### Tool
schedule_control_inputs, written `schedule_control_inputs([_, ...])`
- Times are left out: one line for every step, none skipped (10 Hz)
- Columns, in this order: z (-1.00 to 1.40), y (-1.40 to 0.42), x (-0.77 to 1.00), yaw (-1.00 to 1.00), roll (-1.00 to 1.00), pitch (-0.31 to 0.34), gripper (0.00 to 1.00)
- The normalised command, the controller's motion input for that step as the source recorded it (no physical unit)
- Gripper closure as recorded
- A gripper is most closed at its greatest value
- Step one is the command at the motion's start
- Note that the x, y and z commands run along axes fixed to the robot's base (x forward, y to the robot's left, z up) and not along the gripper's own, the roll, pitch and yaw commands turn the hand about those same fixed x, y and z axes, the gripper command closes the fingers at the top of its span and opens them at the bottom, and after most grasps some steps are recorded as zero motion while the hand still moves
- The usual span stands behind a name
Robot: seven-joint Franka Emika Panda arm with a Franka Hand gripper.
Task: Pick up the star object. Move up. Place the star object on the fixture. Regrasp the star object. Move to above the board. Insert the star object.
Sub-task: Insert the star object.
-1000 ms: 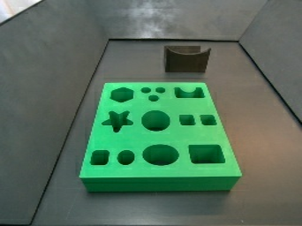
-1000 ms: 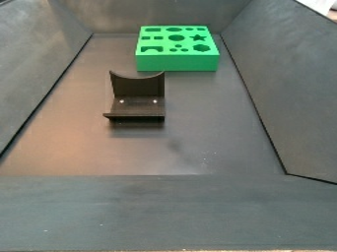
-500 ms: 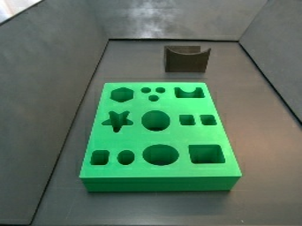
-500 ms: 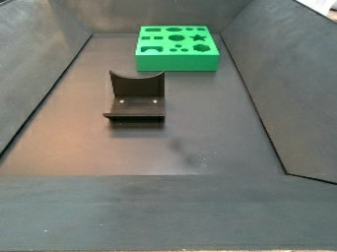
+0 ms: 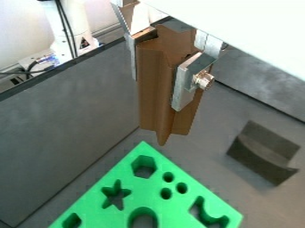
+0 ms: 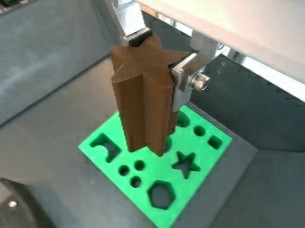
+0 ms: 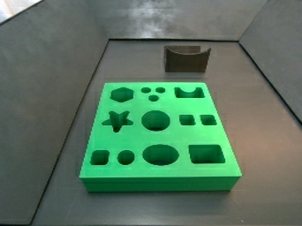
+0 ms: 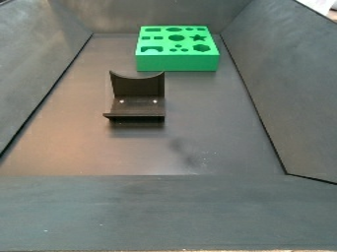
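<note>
In both wrist views my gripper (image 5: 159,62) (image 6: 152,62) is shut on the star object (image 5: 161,89) (image 6: 145,102), a tall reddish-brown star-section block hanging upright between the silver fingers. It is held high above the green board (image 5: 89,211) (image 6: 98,158), apart from it. The board's star-shaped hole (image 5: 116,192) (image 6: 185,162) lies below and to one side of the block. Neither side view shows the gripper or the star object. The board (image 7: 136,141) (image 8: 178,61) lies flat on the floor. The fixture (image 7: 186,58) (image 8: 136,96) (image 5: 265,150) stands apart from the board with nothing on it.
Dark sloping walls (image 7: 48,79) (image 8: 263,89) enclose the grey floor (image 8: 184,148) on all sides. Besides the star hole, the board has hexagon, round and square holes.
</note>
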Motion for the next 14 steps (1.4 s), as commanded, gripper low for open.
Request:
schedule_control_inputs([-0.48,-0.33,-0.53,-0.03,0.00,-0.159,1.00])
schedule_control_inputs([-0.48,-0.32,-0.63,-0.21,0.00,-0.240,1.00])
schedule_control_inputs([-0.50,-0.25,-0.57,-0.33,-0.01,-0.237,1.00])
schedule_control_inputs([-0.52,-0.23,-0.52,-0.38,-0.03,-0.234,1.00])
schedule_control_inputs([-0.54,-0.25,-0.46,-0.43,-0.02,-0.233,1.00])
schedule_control_inputs([-0.59,-0.27,-0.43,-0.44,-0.02,-0.226,1.00])
schedule_control_inputs([-0.57,-0.25,-0.34,-0.52,-0.01,-0.211,1.00])
schedule_control_inputs([-0.55,-0.24,-0.17,-0.65,0.00,-0.174,1.00])
schedule_control_inputs([-0.50,-0.23,-0.02,-0.76,0.00,-0.123,1.00])
schedule_control_inputs([-0.45,-0.23,0.00,-0.81,0.00,-0.089,1.00])
schedule_control_inputs([-0.38,-0.14,0.00,-0.77,0.01,-0.071,1.00])
schedule_control_inputs([-0.03,0.00,0.03,-0.01,0.05,0.034,1.00])
schedule_control_inputs([-0.06,0.02,-0.03,0.00,0.06,0.026,1.00])
schedule_control_inputs([-0.38,0.00,0.00,-0.03,0.06,0.000,1.00])
